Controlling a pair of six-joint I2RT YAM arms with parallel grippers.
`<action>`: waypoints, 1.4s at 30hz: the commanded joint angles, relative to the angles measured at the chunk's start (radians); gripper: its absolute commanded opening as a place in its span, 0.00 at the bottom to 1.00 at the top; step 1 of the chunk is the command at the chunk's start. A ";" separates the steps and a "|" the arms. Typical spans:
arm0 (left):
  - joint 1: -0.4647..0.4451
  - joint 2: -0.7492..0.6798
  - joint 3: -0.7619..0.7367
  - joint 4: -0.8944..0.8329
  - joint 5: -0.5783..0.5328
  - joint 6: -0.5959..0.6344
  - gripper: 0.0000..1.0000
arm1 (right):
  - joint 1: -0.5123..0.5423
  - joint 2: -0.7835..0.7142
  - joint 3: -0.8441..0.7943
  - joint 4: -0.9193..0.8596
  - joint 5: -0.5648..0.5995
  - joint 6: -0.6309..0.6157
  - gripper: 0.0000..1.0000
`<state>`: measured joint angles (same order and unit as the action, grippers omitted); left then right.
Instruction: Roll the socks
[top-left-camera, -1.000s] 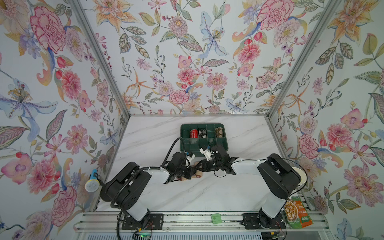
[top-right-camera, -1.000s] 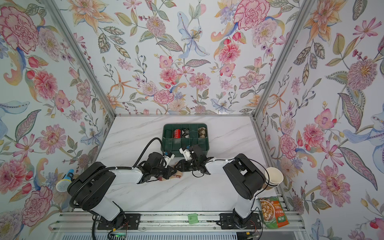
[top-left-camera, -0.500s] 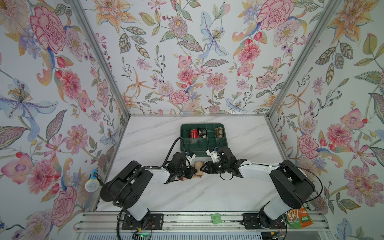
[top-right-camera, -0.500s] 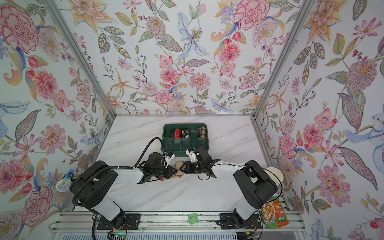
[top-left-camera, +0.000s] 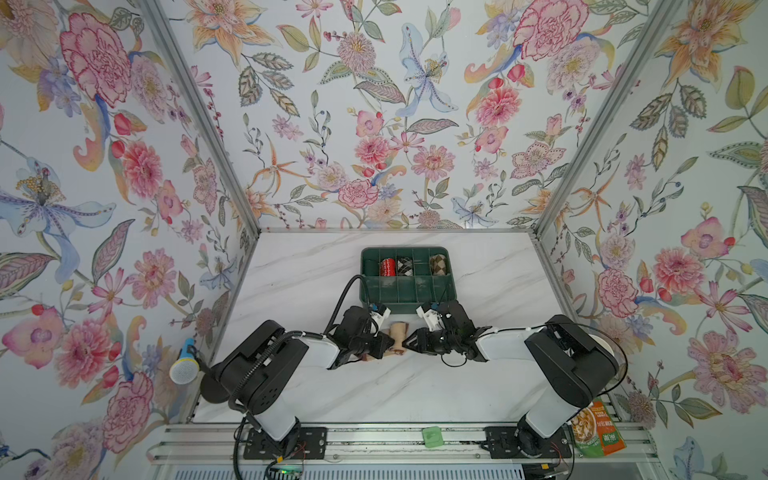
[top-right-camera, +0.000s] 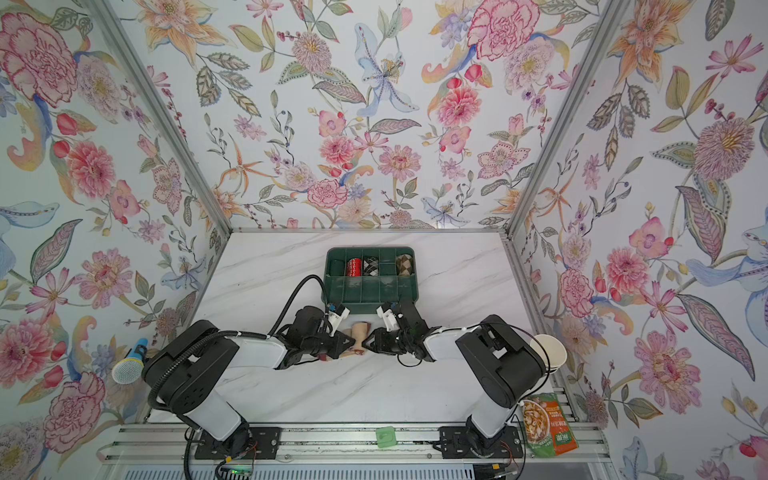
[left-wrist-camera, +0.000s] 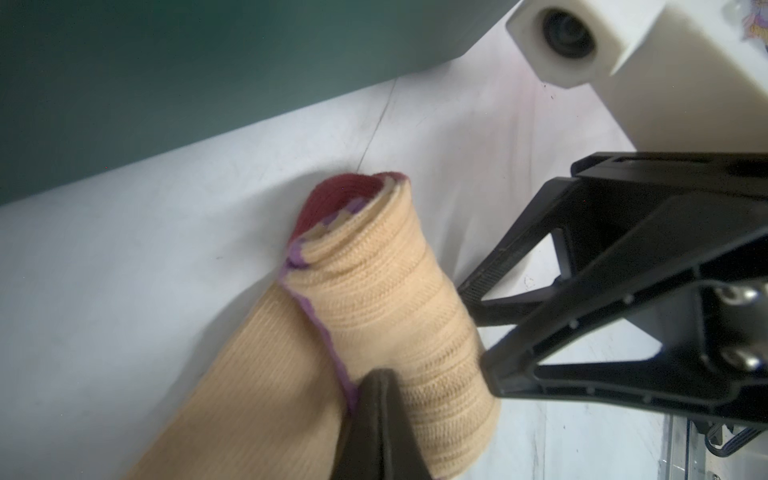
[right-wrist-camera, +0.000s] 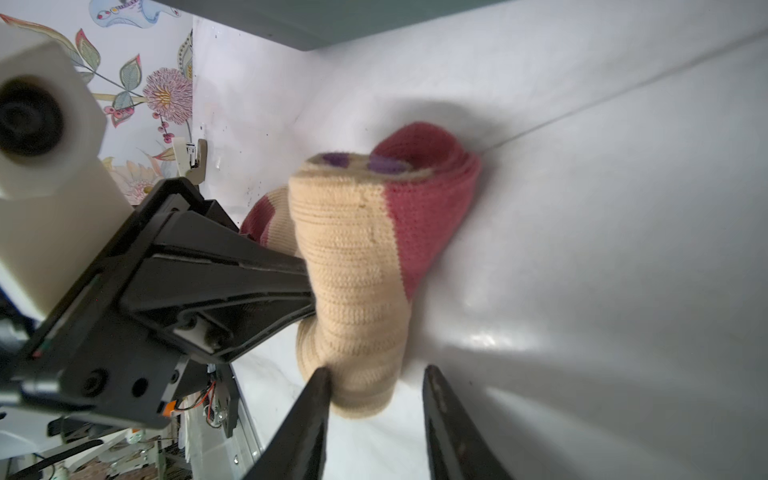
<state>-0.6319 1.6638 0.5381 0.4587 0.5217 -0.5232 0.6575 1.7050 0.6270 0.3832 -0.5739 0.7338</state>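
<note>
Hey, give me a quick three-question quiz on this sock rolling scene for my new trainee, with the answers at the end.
1. True or false: the right gripper is clamped shut.
2. Where does the sock lie? A: draped over an arm. B: on the table between the grippers. C: off the table.
3. Which gripper pinches the sock?
Key: 1 false, its jaws stand apart. 2 B. 3 the left gripper.
</note>
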 joint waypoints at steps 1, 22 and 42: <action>0.011 0.050 -0.044 -0.111 -0.008 -0.006 0.00 | -0.004 0.043 -0.005 0.094 -0.030 0.037 0.39; 0.011 0.066 -0.061 -0.011 0.062 -0.056 0.00 | -0.005 0.144 0.012 0.177 0.033 0.056 0.44; 0.012 -0.004 -0.056 -0.042 0.069 -0.055 0.02 | 0.206 0.030 0.248 -0.458 0.560 -0.253 0.13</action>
<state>-0.6159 1.6741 0.5041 0.5316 0.5701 -0.5884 0.8257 1.7370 0.8394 0.1211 -0.1905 0.5629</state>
